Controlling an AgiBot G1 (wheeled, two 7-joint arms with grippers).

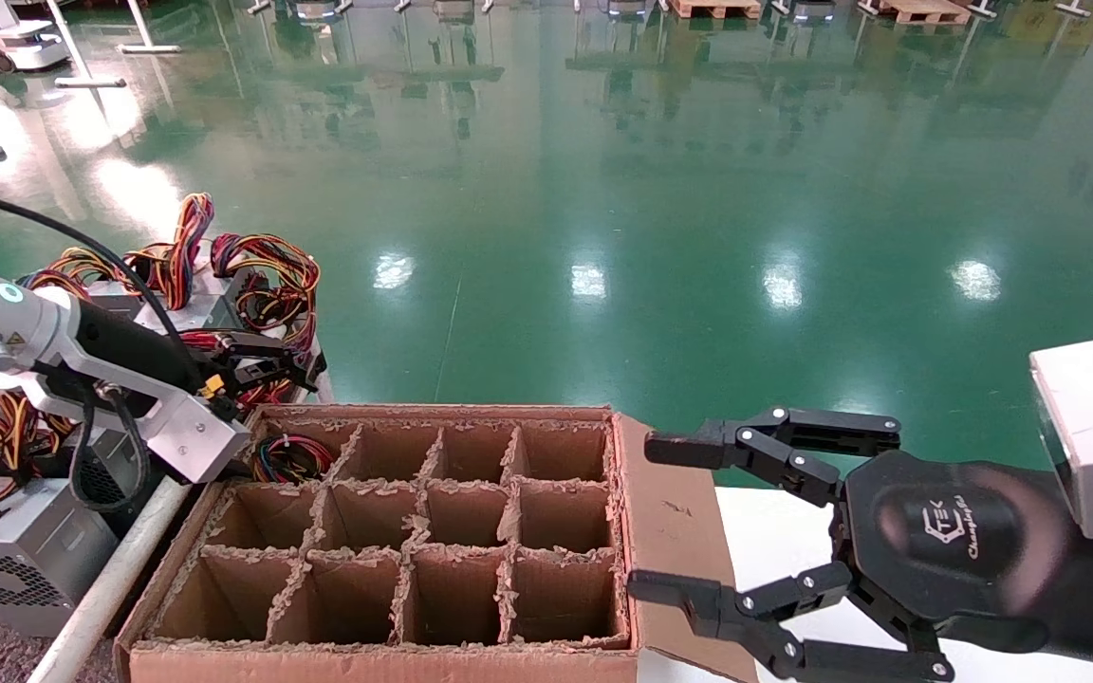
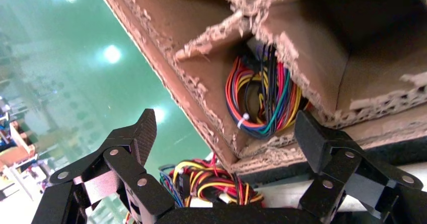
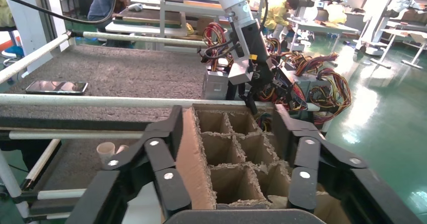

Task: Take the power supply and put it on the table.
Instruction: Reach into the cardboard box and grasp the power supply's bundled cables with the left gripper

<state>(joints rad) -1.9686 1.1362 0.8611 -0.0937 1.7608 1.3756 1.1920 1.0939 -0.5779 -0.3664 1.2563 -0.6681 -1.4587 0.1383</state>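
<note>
A power supply's bundle of coloured wires (image 1: 288, 457) (image 2: 262, 98) fills the far-left cell of the brown cardboard box (image 1: 670, 512); its casing is hidden in the cell. My left gripper (image 1: 271, 365) (image 2: 229, 133) hovers open over that far-left corner of the box, nothing between its fingers. More grey power supplies (image 1: 25, 550) with coloured cables stand left of the box. My right gripper (image 1: 653, 515) (image 3: 227, 116) is open and empty at the box's right side, above the white table (image 1: 774, 541).
A white rail (image 1: 110, 579) runs along the box's left side, between it and the stacked supplies. Glossy green floor (image 1: 603, 190) lies beyond the box. A phone (image 3: 55, 86) lies on the grey mat and paper cups (image 3: 105, 151) stand on the shelf below.
</note>
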